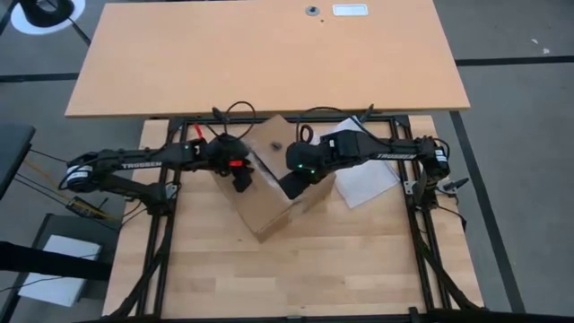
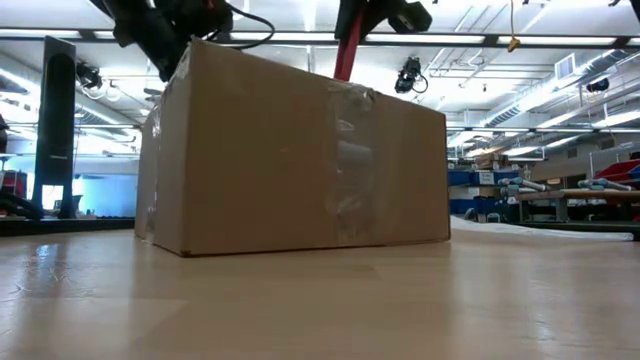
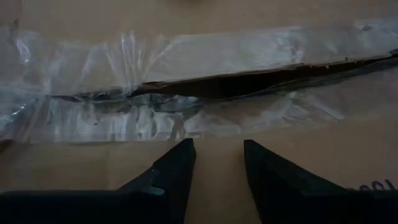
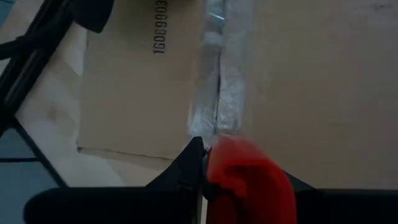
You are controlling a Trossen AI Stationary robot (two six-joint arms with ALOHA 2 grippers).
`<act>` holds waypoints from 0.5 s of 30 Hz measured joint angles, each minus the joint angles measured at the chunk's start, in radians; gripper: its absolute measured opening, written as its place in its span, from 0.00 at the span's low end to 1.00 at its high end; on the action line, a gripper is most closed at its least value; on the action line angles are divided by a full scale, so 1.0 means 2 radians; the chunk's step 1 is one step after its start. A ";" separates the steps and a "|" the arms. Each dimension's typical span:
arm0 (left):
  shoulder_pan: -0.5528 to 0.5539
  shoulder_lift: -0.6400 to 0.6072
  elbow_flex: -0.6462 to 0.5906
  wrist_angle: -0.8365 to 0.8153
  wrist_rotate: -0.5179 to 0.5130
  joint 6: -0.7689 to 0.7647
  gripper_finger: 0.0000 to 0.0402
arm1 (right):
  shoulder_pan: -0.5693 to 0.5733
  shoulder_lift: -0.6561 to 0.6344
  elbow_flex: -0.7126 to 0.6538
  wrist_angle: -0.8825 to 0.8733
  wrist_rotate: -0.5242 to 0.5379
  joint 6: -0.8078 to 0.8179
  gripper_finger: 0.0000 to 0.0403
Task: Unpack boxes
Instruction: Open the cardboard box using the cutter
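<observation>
Right gripper [image 4: 202,165]: closed on a red tool [image 4: 249,180], poised over the carton's [image 1: 269,193] top at the taped seam; in the high view it sits at about 3 o'clock from the carton's middle.
Red tool: its red shaft [image 2: 345,45] shows in the low view slanting down behind the carton's top edge; what kind of tool it is cannot be told.
Left gripper [image 3: 217,162]: fingers parted, holding nothing, just above the carton's top; in the high view [image 1: 240,175] it sits at about 10 o'clock from the carton's middle.
Carton: plain brown cardboard, standing on the light wooden table [image 1: 314,269] between the two arms, turned at an angle to the table's edges; flaps down.
Tape [image 3: 186,62]: clear strip along the top seam, wrinkled and split, with a dark gap open along the seam; another clear strip [image 2: 350,150] runs down the side facing the low camera.
Print: dark digits [image 4: 158,28] on the carton's top near the seam.
White sheet [image 1: 368,179]: flat on the table at 3 o'clock from the carton, partly under the right arm.
Far table [image 1: 269,54]: larger tan tabletop at 12 o'clock, beyond the carton.
</observation>
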 joint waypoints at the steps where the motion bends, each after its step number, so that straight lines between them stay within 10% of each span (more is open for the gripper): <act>1: 0.000 0.003 0.000 0.002 0.004 0.000 0.39 | 0.001 0.000 0.000 0.000 -0.010 0.003 0.14; 15: 0.003 0.031 0.001 0.003 0.014 0.013 0.39 | 0.009 -0.013 0.001 -0.016 -0.049 0.025 0.14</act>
